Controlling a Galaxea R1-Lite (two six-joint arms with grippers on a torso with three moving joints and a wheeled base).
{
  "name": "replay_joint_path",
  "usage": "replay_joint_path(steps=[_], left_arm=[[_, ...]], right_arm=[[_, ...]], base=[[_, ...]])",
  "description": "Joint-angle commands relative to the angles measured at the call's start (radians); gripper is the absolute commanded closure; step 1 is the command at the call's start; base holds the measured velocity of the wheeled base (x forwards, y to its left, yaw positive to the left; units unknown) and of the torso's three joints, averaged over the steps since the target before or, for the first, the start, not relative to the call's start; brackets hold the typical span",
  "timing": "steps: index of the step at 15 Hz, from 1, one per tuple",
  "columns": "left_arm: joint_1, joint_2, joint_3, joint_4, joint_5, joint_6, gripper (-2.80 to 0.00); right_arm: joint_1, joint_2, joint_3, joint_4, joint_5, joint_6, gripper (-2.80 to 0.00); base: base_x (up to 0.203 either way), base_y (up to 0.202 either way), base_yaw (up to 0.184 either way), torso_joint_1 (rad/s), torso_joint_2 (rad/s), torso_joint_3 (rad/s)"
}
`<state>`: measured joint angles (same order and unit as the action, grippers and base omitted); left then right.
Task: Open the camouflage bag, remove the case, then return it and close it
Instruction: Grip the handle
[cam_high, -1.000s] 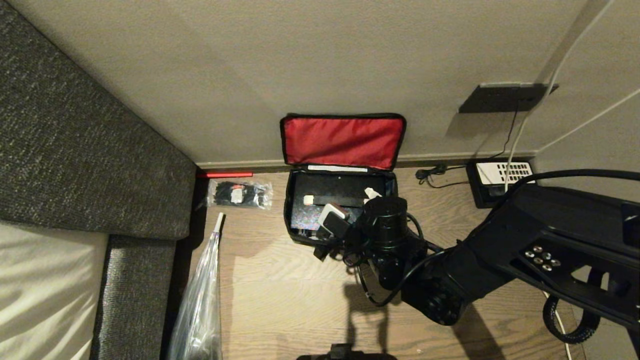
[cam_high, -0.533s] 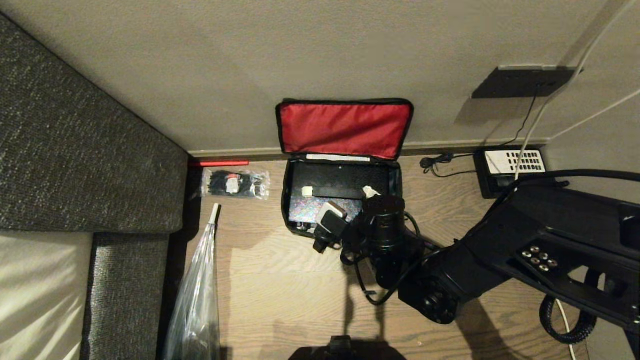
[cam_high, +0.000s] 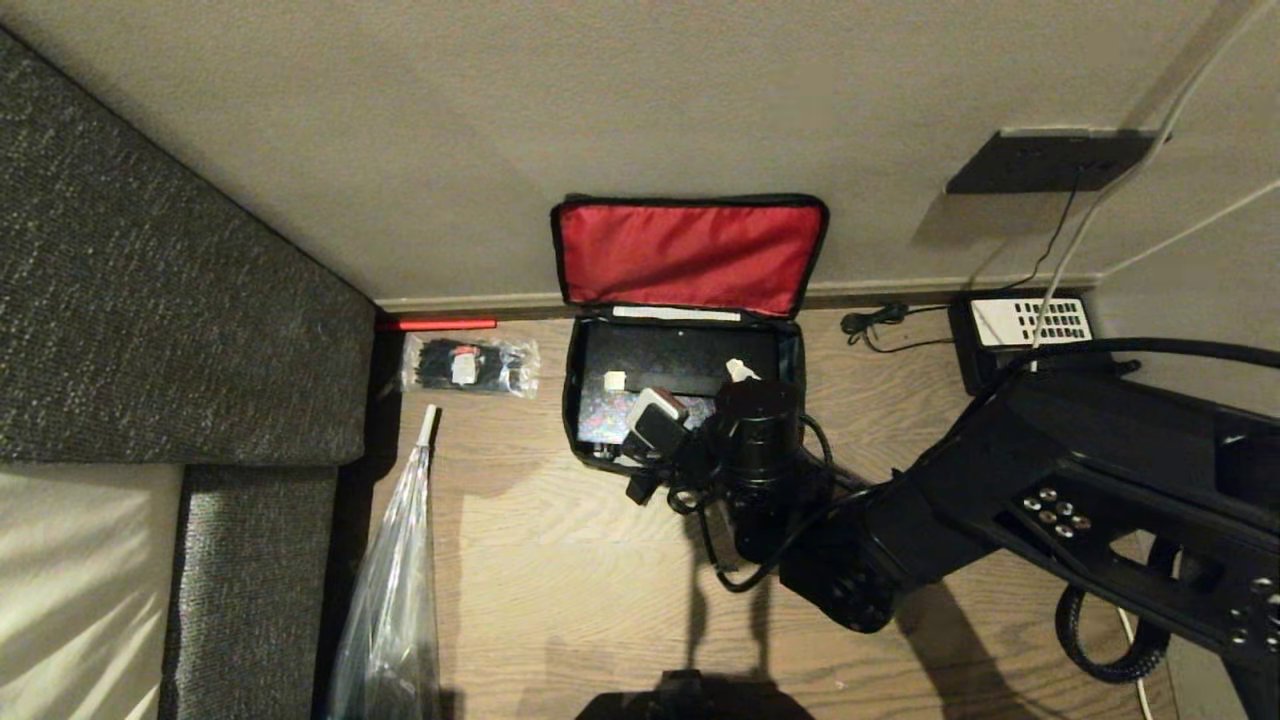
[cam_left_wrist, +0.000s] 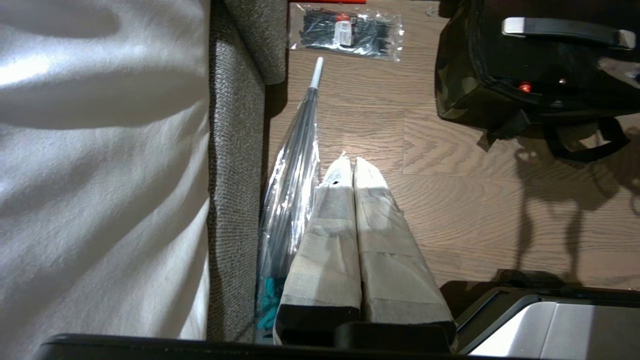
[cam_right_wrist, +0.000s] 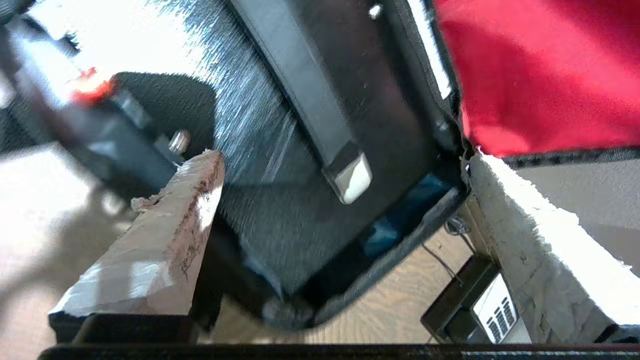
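My right pincer (cam_high: 672, 382), jaws wide, hangs over the case (cam_high: 680, 362), seemingly spanning its short width.

**Warm, dim light with hard shadows and one blurred close-up**

Warm indoor light leaves the head view dim and slightly soft. The right arm (cam_high: 900, 520) throws dark shadows onto the wooden floor (cam_high: 560, 560). In the left wrist view a pale bedsheet (cam_left_wrist: 100, 150) glares almost white. The right wrist view is smeared by motion blur: the case (cam_right_wrist: 300, 125) streaks with glare, and the floor beside it is blown out.
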<state>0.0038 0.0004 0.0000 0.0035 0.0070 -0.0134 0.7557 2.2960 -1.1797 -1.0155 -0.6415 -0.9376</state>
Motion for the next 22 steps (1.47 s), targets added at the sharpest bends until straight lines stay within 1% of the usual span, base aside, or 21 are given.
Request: replay_joint_path(steps=[1,4,5,6,8,10,12,13,14,15,17,18,20,22], left_arm=[[0.001,-0.002,0.003,0.0,0.001,0.0,0.0],[0.001,-0.002,0.003,0.0,0.001,0.0,0.0],[0.001,-0.002,0.003,0.0,0.001,0.0,0.0],[0.001,-0.002,0.003,0.0,0.001,0.0,0.0],[0.001,-0.002,0.003,0.0,0.001,0.0,0.0],[0.001,-0.002,0.003,0.0,0.001,0.0,0.0],[0.001,-0.002,0.003,0.0,0.001,0.0,0.0],[0.001,-0.002,0.003,0.0,0.001,0.0,0.0],[0.001,-0.002,0.003,0.0,0.001,0.0,0.0],[0.001,-0.001,0.003,0.0,0.001,0.0,0.0],[0.001,-0.001,0.003,0.0,0.001,0.0,0.0],[0.001,0.0,0.003,0.0,0.001,0.0,0.0],[0.001,-0.002,0.003,0.0,0.001,0.0,0.0],[0.001,0.0,0.003,0.0,0.001,0.0,0.0]], right_arm=[[0.0,0.048,-0.078,0.001,-0.027,-0.015,-2.8],[-0.002,0.084,-0.126,0.001,-0.044,-0.058,-2.8],[-0.003,0.086,-0.125,-0.002,-0.074,-0.082,-2.8],[-0.004,0.089,-0.127,-0.006,-0.087,-0.098,-2.8],[-0.012,0.1,-0.118,-0.018,-0.105,-0.154,-2.8],[-0.01,0.108,-0.119,-0.017,-0.114,-0.162,-2.8],[-0.009,0.146,-0.127,-0.03,-0.155,-0.154,-2.8],[-0.006,0.164,-0.122,-0.076,-0.161,-0.159,-2.8],[0.001,0.18,-0.116,-0.137,-0.163,-0.17,-2.8],[0.003,0.179,-0.126,-0.163,-0.162,-0.2,-2.8],[0.002,0.18,-0.135,-0.212,-0.162,-0.326,-2.8],[0.002,0.185,-0.159,-0.228,-0.161,-0.35,-2.8],[0.003,0.198,-0.199,-0.245,-0.145,-0.361,-2.8],[0.001,0.203,-0.19,-0.27,-0.07,-0.377,-2.8]], base=[[0.0,0.0,0.0,0.0,0.0,0.0],[0.0,0.0,0.0,0.0,0.0,0.0],[0.0,0.0,0.0,0.0,0.0,0.0],[0.0,0.0,0.0,0.0,0.0,0.0],[0.0,0.0,0.0,0.0,0.0,0.0],[0.0,0.0,0.0,0.0,0.0,0.0],[0.0,0.0,0.0,0.0,0.0,0.0],[0.0,0.0,0.0,0.0,0.0,0.0],[0.0,0.0,0.0,0.0,0.0,0.0],[0.0,0.0,0.0,0.0,0.0,0.0],[0.0,0.0,0.0,0.0,0.0,0.0],[0.0,0.0,0.0,0.0,0.0,0.0],[0.0,0.0,0.0,0.0,0.0,0.0],[0.0,0.0,0.0,0.0,0.0,0.0]])
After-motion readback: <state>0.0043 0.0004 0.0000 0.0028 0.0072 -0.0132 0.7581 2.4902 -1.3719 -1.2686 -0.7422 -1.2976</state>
